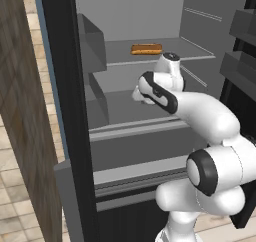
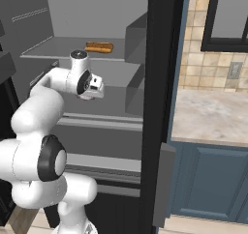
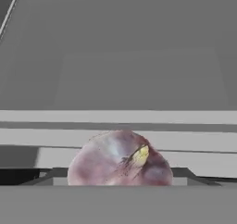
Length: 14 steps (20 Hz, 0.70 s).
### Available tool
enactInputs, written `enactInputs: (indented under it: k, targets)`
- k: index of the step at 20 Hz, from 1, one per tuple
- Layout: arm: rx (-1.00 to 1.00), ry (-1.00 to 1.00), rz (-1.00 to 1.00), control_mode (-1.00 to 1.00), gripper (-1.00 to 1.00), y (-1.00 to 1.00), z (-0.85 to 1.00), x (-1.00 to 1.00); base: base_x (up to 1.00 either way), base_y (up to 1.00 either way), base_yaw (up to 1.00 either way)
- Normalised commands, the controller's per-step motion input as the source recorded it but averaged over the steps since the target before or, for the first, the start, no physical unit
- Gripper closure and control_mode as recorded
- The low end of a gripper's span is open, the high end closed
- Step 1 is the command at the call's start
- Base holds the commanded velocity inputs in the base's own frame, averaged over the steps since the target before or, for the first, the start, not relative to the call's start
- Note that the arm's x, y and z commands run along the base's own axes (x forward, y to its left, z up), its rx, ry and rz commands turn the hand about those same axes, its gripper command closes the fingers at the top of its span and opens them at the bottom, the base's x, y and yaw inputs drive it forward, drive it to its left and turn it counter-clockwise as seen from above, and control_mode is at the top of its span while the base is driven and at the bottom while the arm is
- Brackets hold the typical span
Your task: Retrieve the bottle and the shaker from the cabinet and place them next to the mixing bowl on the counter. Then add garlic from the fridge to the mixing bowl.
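On your left in the left base view stands a brown wooden panel (image 1: 20,111), and just right of it the dark frame of the open fridge (image 1: 65,86), its grey shelves stepping back inside. An orange-brown oblong food item (image 1: 146,49) lies on the upper shelf (image 1: 120,53), and the white arm (image 1: 200,111) reaches in below it over the next shelf down. Grey door bins (image 1: 242,31) hang at the far right. In the right base view you see the same reach from the other side: the claw (image 2: 91,95) points down over the middle shelf, just left of the fridge's dark upright. Beyond that upright lies the beige marbled counter (image 2: 208,117) over blue drawers (image 2: 213,180), with a tiled wall (image 2: 193,59) behind. Through the hand camera, the garlic (image 3: 120,158) sits low and centre, very close to the lens. It is a pink-purple bulb with a small yellowish tip on its right side, and pale shelf edges run across behind it. The fingertips show on either side of the bulb, so the claw stands about a bulb's width open. You cannot tell whether it is pinching the garlic, merely touching it, or hanging just above it.
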Motion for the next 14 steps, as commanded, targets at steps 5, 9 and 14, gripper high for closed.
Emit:
enactInputs:
  k: [5,9,14]
  targets:
    - [-0.08,0.24,0.0,-1.0,1.0,-0.15,0.77,-0.58,0.0,0.0,0.0]
    - [-0.12,0.16,0.0,-1.0,1.0,-0.01,0.65,-0.65,0.0,0.0,0.0]
    - [-0.01,0.01,0.0,-1.0,1.0,0.0,0.06,-0.6,0.0,0.0,0.0]
